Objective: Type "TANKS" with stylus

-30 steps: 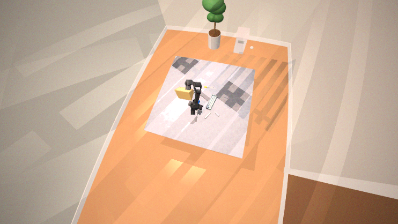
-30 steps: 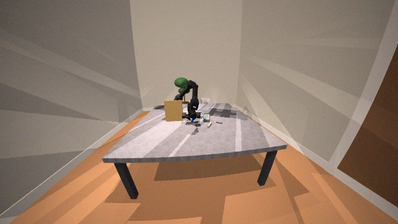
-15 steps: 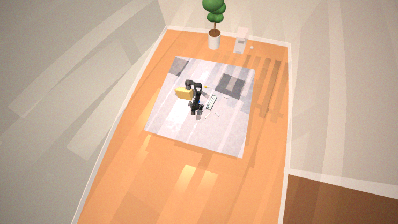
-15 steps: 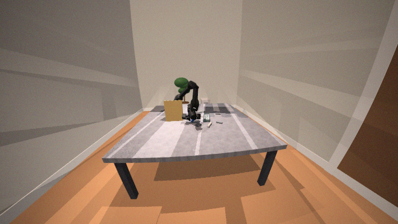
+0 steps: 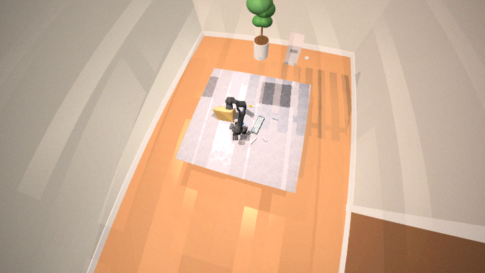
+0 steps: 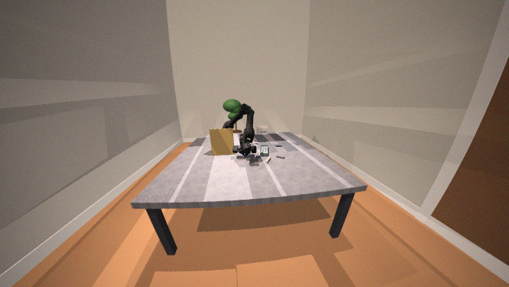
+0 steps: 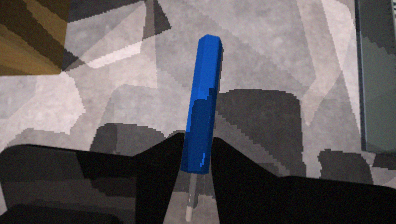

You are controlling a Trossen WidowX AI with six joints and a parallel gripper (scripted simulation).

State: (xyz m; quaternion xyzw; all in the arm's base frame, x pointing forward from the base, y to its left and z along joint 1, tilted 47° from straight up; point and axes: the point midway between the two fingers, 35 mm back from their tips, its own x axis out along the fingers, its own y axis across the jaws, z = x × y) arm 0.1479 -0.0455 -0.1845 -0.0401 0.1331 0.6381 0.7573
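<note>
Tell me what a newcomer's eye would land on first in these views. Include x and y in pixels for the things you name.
In the wrist view, the bright blue handle of the stylus (image 7: pixel 204 90) stands out, between the dark fingers of the gripper (image 7: pixel 198 141). From outside, the black arm (image 5: pixel 241 117) (image 6: pixel 250 123) draws the eye, arching over the table beside a yellow box-like block (image 5: pixel 223 113) (image 6: pixel 221 141) (image 7: pixel 30 40).

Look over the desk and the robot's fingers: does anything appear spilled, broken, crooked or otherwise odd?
Nothing stands out as spilled or broken. The blue stylus lies slightly slanted between the fingers, beside the keyboard.
</note>
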